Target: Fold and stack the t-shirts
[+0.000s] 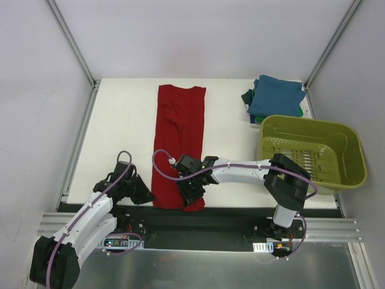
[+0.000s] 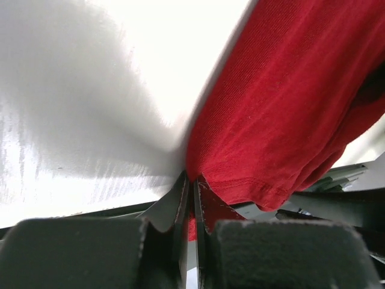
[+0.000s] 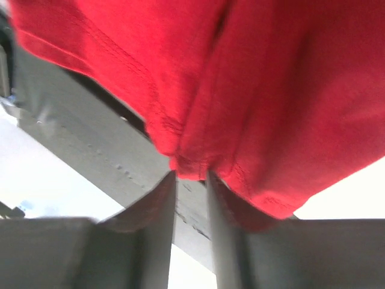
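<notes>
at the near edge of the tabletop (image 1: pixel 120 132), the left gripper (image 2: pixel 191 180) pinches the hem of the dark red t-shirt (image 1: pixel 180 132). the right gripper (image 3: pixel 191 177) straddles it; you cannot tell whether it grips. likely step: grasping for the fold. next, carry the hem toward the far edge.

Left claw (image 2: pixel 191 180) pinched shut, right claw (image 3: pixel 191 176) narrowly parted, both arms reaching low, wrists angled down.
</notes>
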Controlling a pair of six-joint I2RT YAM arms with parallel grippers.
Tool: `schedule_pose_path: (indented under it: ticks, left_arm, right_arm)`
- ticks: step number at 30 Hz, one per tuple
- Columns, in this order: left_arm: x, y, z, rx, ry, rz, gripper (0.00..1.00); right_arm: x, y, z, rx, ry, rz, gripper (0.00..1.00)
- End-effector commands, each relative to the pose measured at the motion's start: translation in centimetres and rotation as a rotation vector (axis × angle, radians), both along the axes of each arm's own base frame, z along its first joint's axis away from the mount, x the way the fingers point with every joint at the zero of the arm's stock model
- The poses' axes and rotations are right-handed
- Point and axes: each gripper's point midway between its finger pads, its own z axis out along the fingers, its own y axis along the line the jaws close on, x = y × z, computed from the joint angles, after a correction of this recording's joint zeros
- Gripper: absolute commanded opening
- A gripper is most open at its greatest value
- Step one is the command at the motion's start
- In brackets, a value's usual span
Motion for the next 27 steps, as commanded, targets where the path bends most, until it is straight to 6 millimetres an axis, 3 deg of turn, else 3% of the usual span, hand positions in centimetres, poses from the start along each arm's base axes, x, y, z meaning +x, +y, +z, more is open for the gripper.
schedule_pose_path:
  ticks: [1,2,5,10,11,14,17,22,23,27]
  left_arm:
    - [-1.7,1.6,-1.8,0.088,0.069,0.026,0.00]
    - [-1.8,1.5,-1.8,0.084,0.075,0.025,0.00]
    - [-1.8,1.5,-1.7,0.083,0.078,0.025,0.00]
    - [-1.7,1.5,-1.7,0.083,0.070,0.024,0.00]
    - [-1.7,1.5,-1.7,0.084,0.069,0.023,0.00]
    - [-1.8,1.4,-1.7,0.082,0.072,0.023,0.00]
    - [-1.8,1.4,-1.7,0.081,0.073,0.023,0.00]
    - [-1.8,1.4,-1.7,0.078,0.073,0.017,0.00]
    - [-1.8,1.4,-1.7,0.077,0.075,0.016,0.00]
    - [-1.8,1.3,-1.6,0.072,0.073,0.015,0.00]
  right_arm:
    - [-0.6,3.1,3.0,0.151,0.012,0.041,0.22]
    - [-1.1,3.6,3.5,0.177,0.034,0.058,0.17]
    - [-1.8,4.6,4.1,0.226,0.070,0.082,0.16]
    - [-2.1,6.8,4.5,0.271,0.093,0.118,0.24]
    - [-2.2,7.1,4.5,0.272,0.092,0.126,0.31]
    - [-1.7,7.3,4.6,0.265,0.063,0.129,0.37]
    - [-1.0,6.5,5.4,0.255,-0.006,0.133,0.51]
    - [0.7,3.3,6.9,0.202,-0.155,0.082,0.63]
    - [0.6,2.1,6.1,0.154,-0.151,0.073,0.69]
    - [0.2,0.4,4.3,0.093,-0.123,0.047,0.69]
